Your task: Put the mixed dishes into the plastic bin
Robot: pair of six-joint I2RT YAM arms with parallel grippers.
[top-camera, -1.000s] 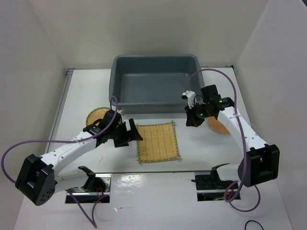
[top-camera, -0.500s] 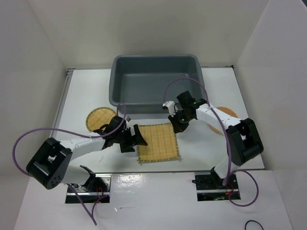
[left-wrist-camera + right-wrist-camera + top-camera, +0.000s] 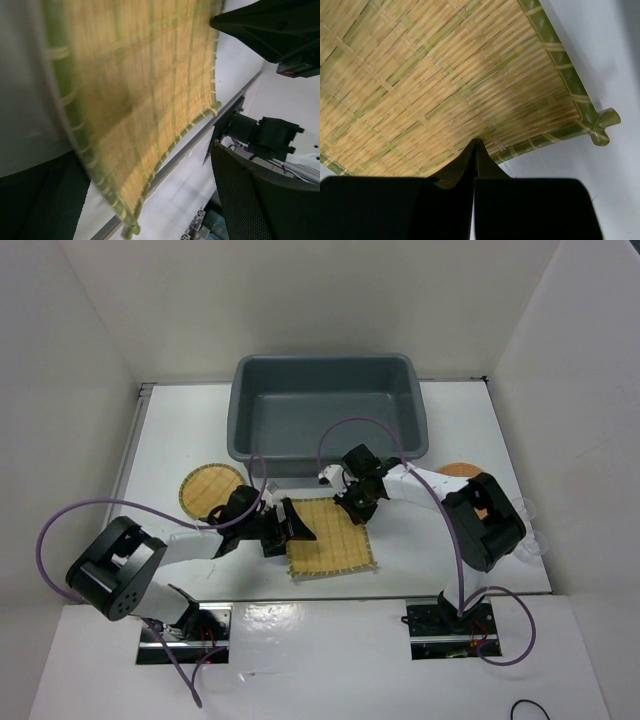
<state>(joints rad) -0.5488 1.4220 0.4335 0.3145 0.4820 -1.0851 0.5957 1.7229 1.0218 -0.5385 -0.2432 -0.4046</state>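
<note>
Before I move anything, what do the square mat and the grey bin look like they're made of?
Square mat: looks like woven bamboo or reed. It has matt straw-yellow strips in a basket weave, and a green split-cane edge lashed on with pale ties.
Bin: most likely moulded plastic. It is dark grey and smooth with a faint sheen, rounded corners and a rolled rim.

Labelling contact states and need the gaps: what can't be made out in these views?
- Top view: orange disc is mostly hidden by the right arm.
- Top view: left claw covers the mat at its left edge; the left wrist view blurs it.
- Right wrist view: right claw has shut tips over the mat; contact unclear.
</note>
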